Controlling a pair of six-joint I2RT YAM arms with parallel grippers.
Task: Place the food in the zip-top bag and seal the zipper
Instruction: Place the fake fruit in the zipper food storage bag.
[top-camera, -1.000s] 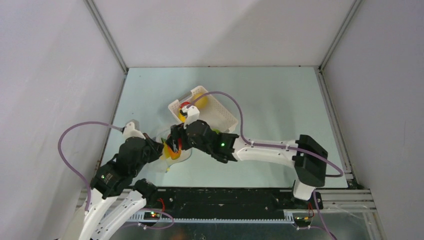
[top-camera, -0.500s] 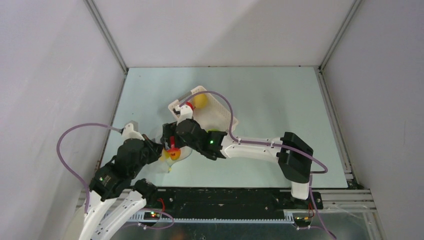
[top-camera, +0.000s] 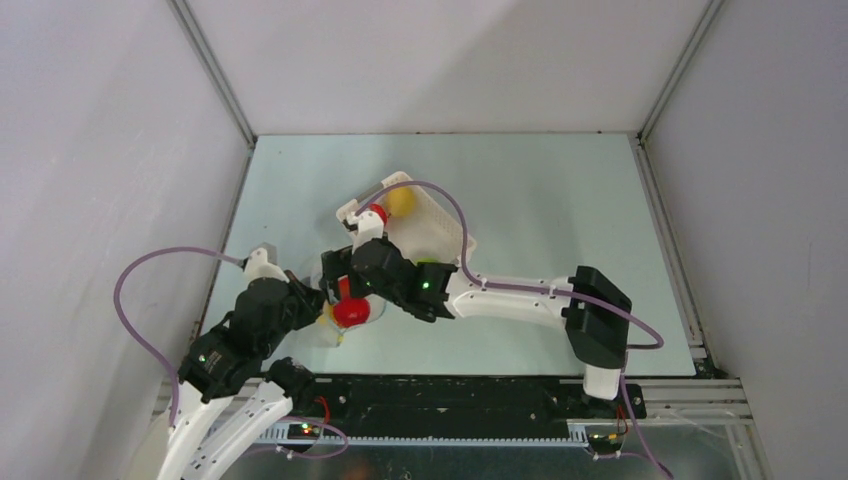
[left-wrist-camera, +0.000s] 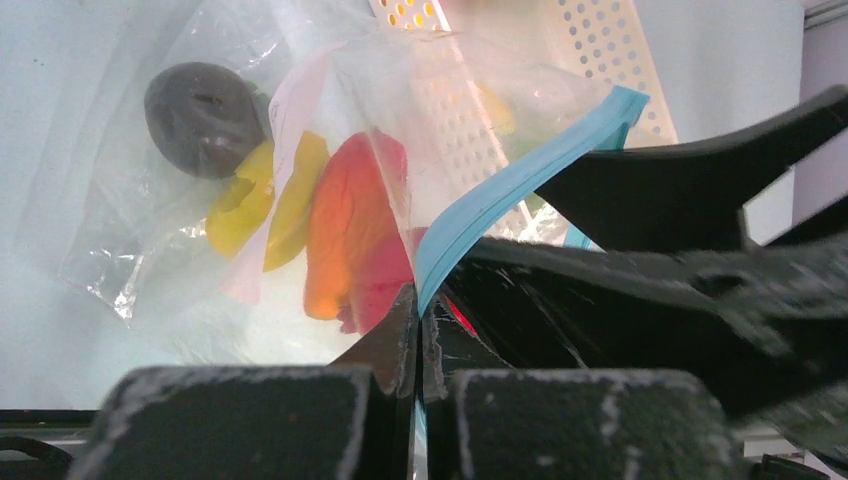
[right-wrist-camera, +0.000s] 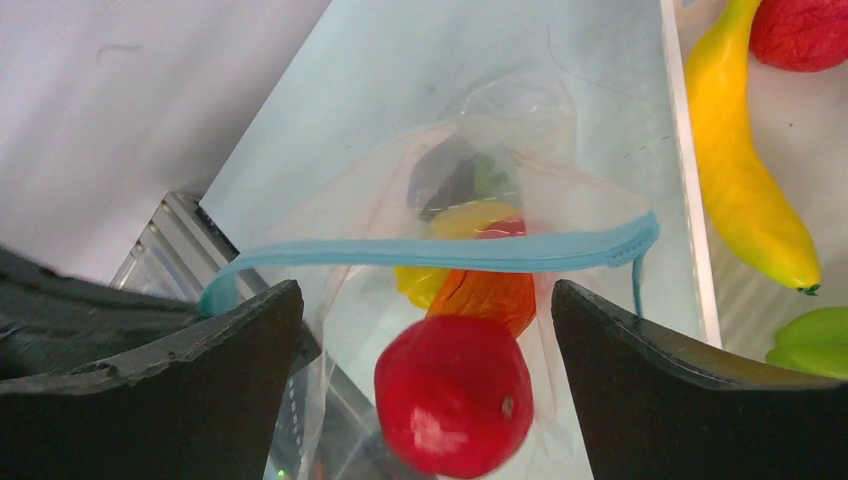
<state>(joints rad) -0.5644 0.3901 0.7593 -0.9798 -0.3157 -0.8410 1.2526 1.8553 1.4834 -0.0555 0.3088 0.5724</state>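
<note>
My left gripper (left-wrist-camera: 418, 322) is shut on the light-blue zipper (left-wrist-camera: 510, 185) at the mouth of the clear zip-top bag (left-wrist-camera: 150, 230) and holds it up. Inside lie a dark oval piece, a yellow piece (left-wrist-camera: 265, 195) and an orange-red mango (left-wrist-camera: 340, 230). My right gripper (right-wrist-camera: 425, 300) is open over the bag's mouth (right-wrist-camera: 430, 253). A red apple (right-wrist-camera: 455, 395), blurred, sits free between its fingers, touching neither. From above the apple (top-camera: 349, 311) shows between the left gripper (top-camera: 318, 300) and the right gripper (top-camera: 345, 290).
The white slotted basket (top-camera: 450, 235) stands just behind the bag. It holds a banana (right-wrist-camera: 745, 180), a second red apple (right-wrist-camera: 800, 30), a green piece (right-wrist-camera: 815, 335) and a yellow round piece (top-camera: 400, 198). The left wall is close to the left arm.
The right gripper has shifted slightly left over the bag's mouth and opened. The red apple has left its fingers and dropped lower at the mouth. The left gripper has held still.
</note>
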